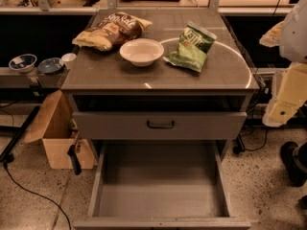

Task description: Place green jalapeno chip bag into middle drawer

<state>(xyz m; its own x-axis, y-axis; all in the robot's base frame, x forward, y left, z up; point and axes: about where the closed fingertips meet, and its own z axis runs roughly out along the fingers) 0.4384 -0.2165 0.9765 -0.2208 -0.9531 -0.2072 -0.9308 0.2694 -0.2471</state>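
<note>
The green jalapeno chip bag lies crinkled on the right part of the grey cabinet top, just right of a white bowl. The middle drawer is pulled out at the bottom of the view, a wide grey box with nothing on its floor. My white arm shows at the right edge, beside the cabinet. The pale shape at its lower end looks like my gripper; it hangs open above the level of the cabinet top, at the right edge and well away from the bag.
A white bowl and a larger brown-and-yellow chip bag sit on the top. A closed drawer front with a dark handle is above the open drawer. A cardboard box stands at the left; small bowls sit on a side ledge.
</note>
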